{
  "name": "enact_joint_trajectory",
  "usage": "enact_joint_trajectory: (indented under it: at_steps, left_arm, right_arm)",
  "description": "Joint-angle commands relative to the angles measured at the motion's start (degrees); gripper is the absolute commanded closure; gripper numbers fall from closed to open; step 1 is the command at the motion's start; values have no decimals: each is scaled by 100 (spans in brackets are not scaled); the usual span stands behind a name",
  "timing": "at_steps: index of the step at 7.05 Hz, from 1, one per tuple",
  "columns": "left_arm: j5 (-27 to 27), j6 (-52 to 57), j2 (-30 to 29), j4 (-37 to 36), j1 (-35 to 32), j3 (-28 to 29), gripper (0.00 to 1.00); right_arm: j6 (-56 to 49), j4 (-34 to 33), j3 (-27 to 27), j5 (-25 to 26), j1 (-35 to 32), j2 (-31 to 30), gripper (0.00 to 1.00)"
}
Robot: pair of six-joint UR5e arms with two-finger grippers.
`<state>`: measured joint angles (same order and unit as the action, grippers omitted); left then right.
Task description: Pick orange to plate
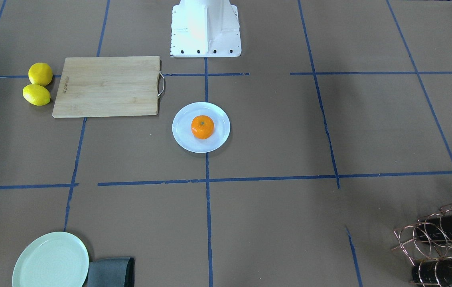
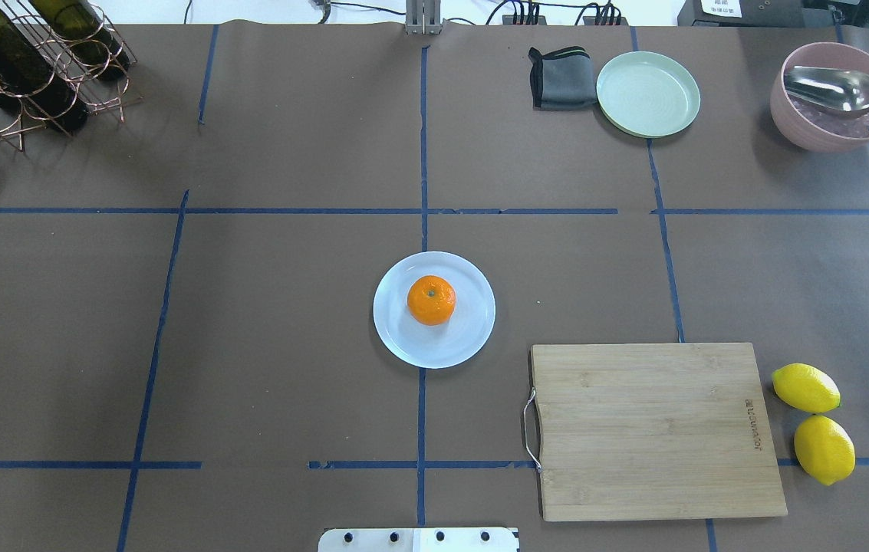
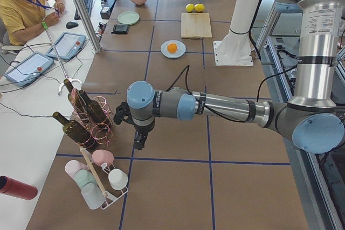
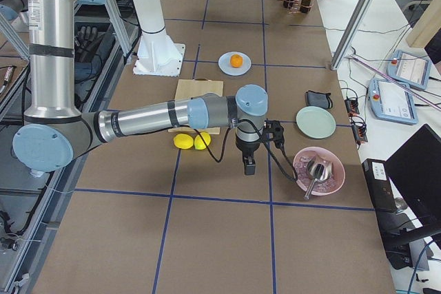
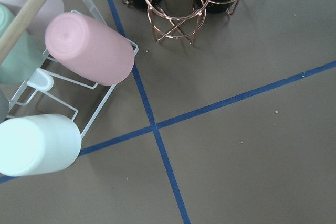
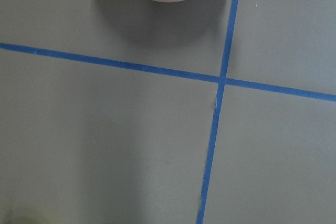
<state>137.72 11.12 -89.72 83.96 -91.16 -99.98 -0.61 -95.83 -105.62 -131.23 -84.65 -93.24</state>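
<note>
The orange [image 2: 431, 300] sits in the middle of the white plate [image 2: 403, 345] at the table's centre, also seen in the front view as the orange [image 1: 202, 126] on the plate [image 1: 182, 137]. Neither gripper is near it. The left gripper [image 3: 139, 143] hangs far off at the table's left end, beside the bottle rack. The right gripper [image 4: 248, 166] hangs at the right end, near the pink bowl. Both show only in the side views, so I cannot tell whether they are open or shut. Neither wrist view shows any fingers.
A wooden cutting board [image 2: 653, 429] lies right of the plate, with two lemons [image 2: 806, 388] beyond it. A pale green plate [image 2: 647, 93], grey cloth [image 2: 561, 77] and pink bowl with a ladle [image 2: 833, 96] stand at the far right. A wine rack [image 2: 27, 69] stands far left, a cup rack [image 5: 79, 56] beside it.
</note>
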Motion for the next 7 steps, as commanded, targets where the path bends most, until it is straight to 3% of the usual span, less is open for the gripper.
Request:
enact_joint_trajectory:
  at_steps: [1,3,5,7]
  left_arm:
    - [62,-22,112,-179,45,-57,0]
    - [62,22,113,21,54,-5,0]
    - [10,13,182,1267,63,224,0]
    - [10,22,227,1254,72,242,0]
  right_arm:
    - [-620,29,426,28,150,25,0]
    - [-616,38,577,-155,150,16,0]
    - [-607,134,727,-474,142,60,0]
    - [-615,135,780,-509,142,95,0]
